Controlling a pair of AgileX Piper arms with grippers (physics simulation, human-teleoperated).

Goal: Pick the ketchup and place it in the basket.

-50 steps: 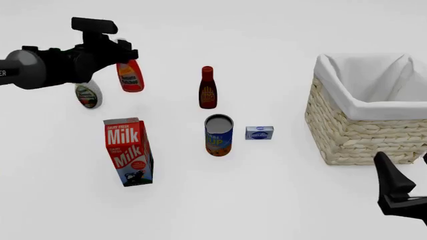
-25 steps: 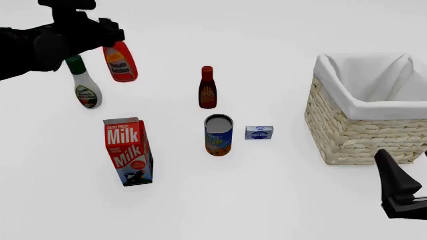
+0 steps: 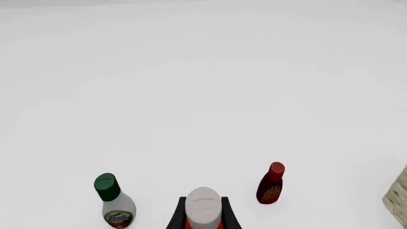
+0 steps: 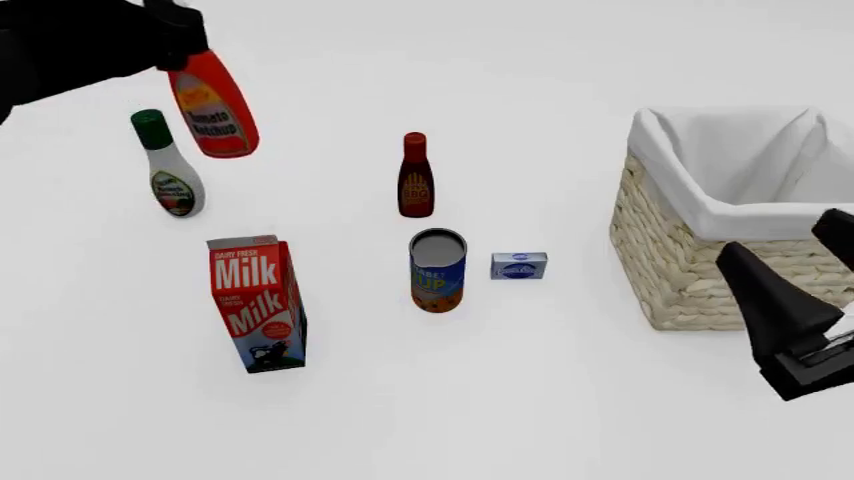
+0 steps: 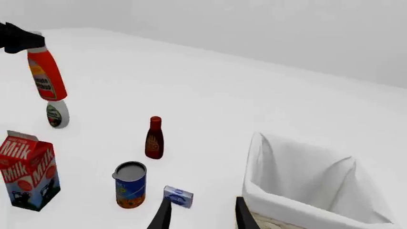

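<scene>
the ketchup (image 4: 211,107), pinched at its cap between the left gripper (image 4: 171,45) fingers, hangs clear of the table with its long axis tilted below them, the basket (image 4: 694,270) well apart beside the slightly parted right gripper (image 5: 198,214).

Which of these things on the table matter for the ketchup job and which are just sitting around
Job: ketchup, held up by the left gripper; basket.
Lying about: white bottle, dark red bottle, milk carton, can, small blue box.

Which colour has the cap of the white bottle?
Green; the white bottle shows it best in the front view.
</scene>
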